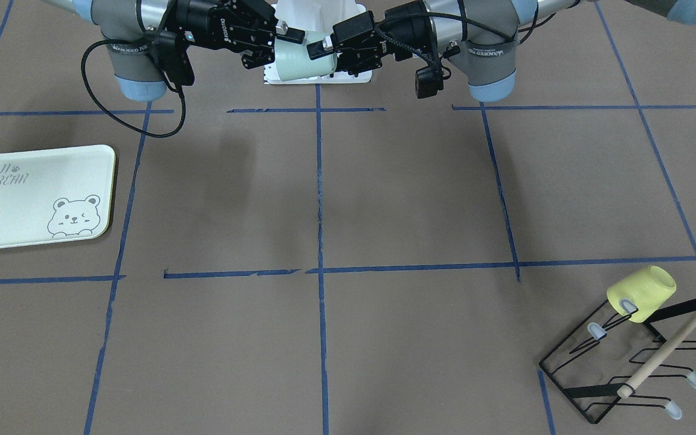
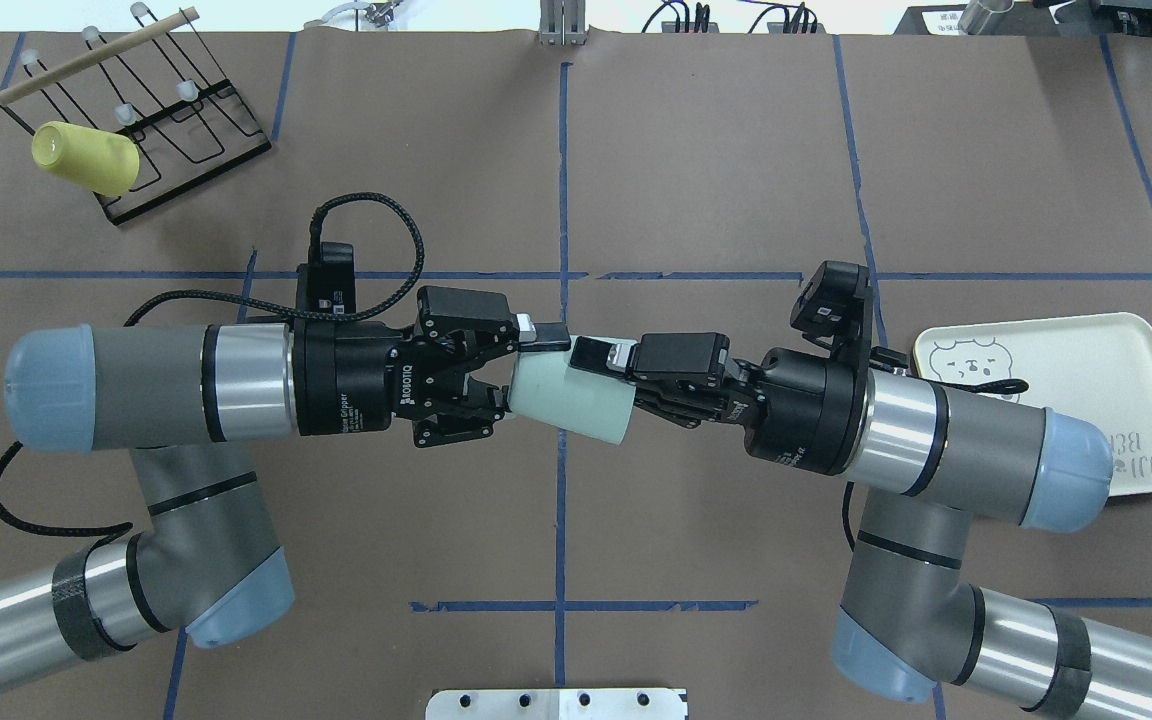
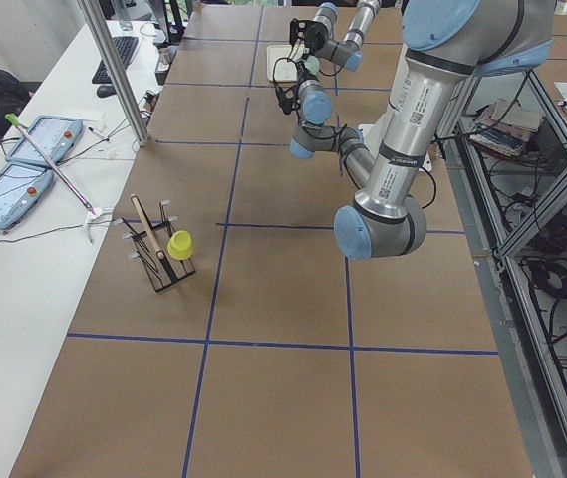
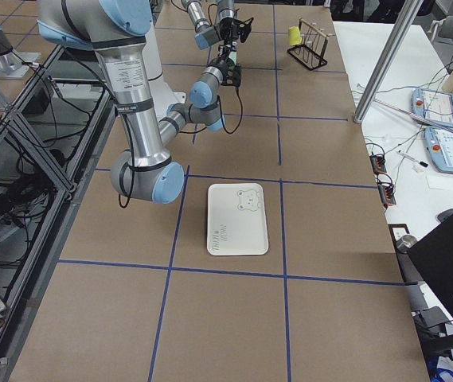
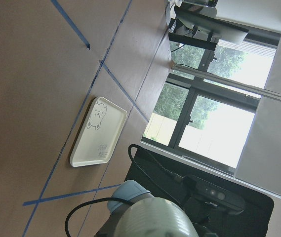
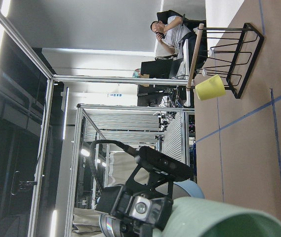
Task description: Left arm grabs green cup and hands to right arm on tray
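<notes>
Brown paper table [image 1: 384, 193] with a blue tape grid, lab benches and screens round the edges.

Off the surface, lying on its side in the air: green cup [image 2: 571, 400], lodged between the two sets of fingers. Base end toward the left gripper [image 2: 524, 376], mouth toward the right gripper [image 2: 616, 392]. Both left arm [image 2: 151, 385] and right arm [image 2: 976, 450] roughly level, nose to nose over the centre tape line.

Noted at the left fingers [image 2: 546, 340]: spread to cup width and pinching the base end, one along the far wall, the other mostly hidden under the cup.

Noted at the right fingers [image 2: 596, 352]: one pad laid on the outer wall just past the rim, its partner out of sight inside the cup. Pressing or merely straddling: cannot tell.

Left wrist view: rounded cup base just ahead of the fingers. Right wrist view: green rim just ahead of the fingers.

Flat on the table, well behind the right fingers and past that wrist: tray [image 2: 1136, 380], bear drawing up, partly covered by the forearm in the overhead view.

Far behind the left fingers, out at a table corner: yellow cup [image 2: 86, 158] hung on a wire rack [image 1: 589, 391].
</notes>
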You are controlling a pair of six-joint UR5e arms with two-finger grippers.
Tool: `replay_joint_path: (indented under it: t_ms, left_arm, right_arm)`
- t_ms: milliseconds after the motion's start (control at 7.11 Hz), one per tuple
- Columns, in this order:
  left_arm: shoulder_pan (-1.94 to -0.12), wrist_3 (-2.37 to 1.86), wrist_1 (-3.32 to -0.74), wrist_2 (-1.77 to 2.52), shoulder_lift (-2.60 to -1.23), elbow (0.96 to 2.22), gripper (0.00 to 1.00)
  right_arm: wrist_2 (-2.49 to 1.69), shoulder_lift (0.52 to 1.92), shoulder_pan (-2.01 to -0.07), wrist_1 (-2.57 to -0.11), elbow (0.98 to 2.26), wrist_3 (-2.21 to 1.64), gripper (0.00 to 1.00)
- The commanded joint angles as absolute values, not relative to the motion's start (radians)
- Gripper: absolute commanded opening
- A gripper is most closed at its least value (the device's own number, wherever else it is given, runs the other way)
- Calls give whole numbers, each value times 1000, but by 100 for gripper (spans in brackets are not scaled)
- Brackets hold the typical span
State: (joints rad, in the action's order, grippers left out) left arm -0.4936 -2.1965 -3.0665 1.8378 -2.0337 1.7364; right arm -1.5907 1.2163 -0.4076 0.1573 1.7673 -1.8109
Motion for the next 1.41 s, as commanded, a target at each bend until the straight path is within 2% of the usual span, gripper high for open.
replay_joint_path:
  t_ms: [0, 422, 703, 984, 1266]
  left_arm:
    - [-494, -2197, -3066, 1838, -2033, 1736, 99]
    - [-527, -2192, -3053, 1818, -2029, 1730, 100]
    - [-589, -2184, -3050, 1773, -2031, 1642, 100]
    - [-678, -2064, -2952, 1796, -2033, 1519, 100]
    - [-777, -1767, -2608, 1965, -2029, 1526, 100]
  right_arm:
    - [-1591, 1219, -405, 152, 1767, -1809, 0]
    - [-1591, 1223, -405, 155, 1770, -1809, 0]
    - [-1592, 1229, -416, 125, 1770, -1807, 0]
    - [-1620, 1235, -468, -115, 1772, -1761, 0]
    - [-1803, 1232, -591, -466, 1787, -1659, 0]
